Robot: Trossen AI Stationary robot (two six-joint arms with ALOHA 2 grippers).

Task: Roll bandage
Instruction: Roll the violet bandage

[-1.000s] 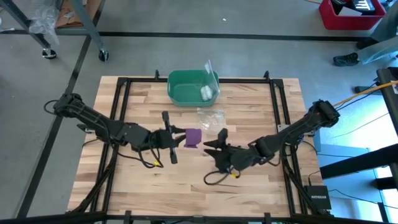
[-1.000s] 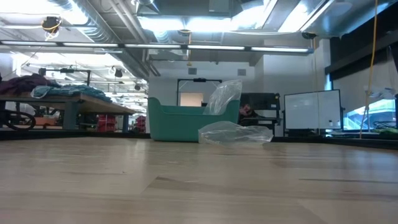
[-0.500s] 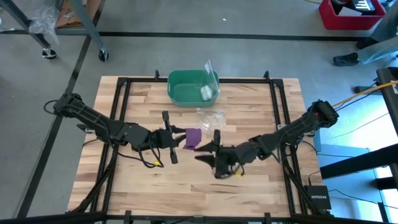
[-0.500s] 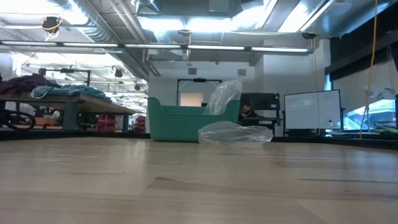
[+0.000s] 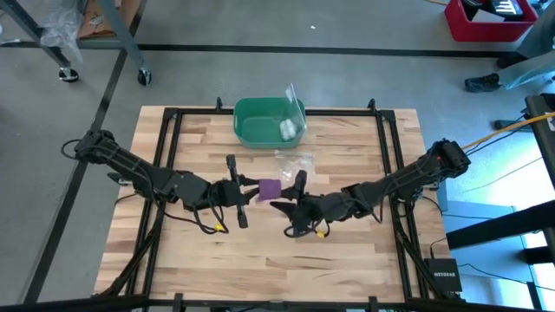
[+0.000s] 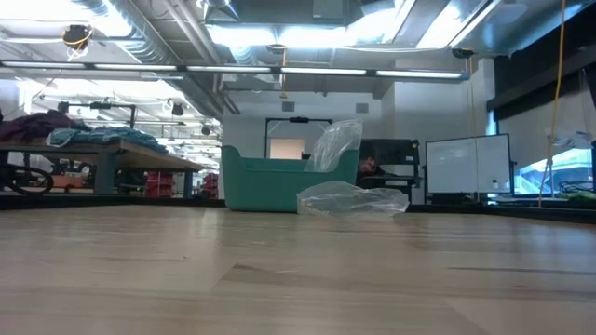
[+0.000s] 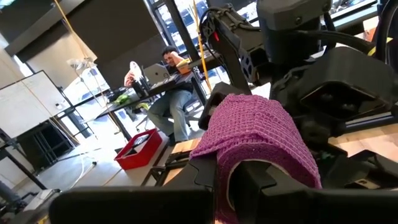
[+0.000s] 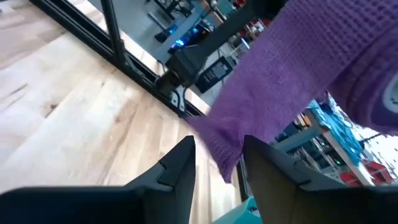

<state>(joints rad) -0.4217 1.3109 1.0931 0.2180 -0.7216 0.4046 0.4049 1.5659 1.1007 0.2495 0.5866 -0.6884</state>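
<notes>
Above the middle of the wooden table (image 5: pixel 347 260), the left gripper (image 5: pixel 251 192) is clamped on the purple bandage (image 5: pixel 270 187), holding it clear of the boards; the right gripper (image 5: pixel 291 196), fingers (image 8: pixel 180 168) apart, has the bandage's hanging edge between them. Near the far edge sit a green bin (image 5: pixel 260 130) and a clear plastic bag (image 5: pixel 293 161).
</notes>
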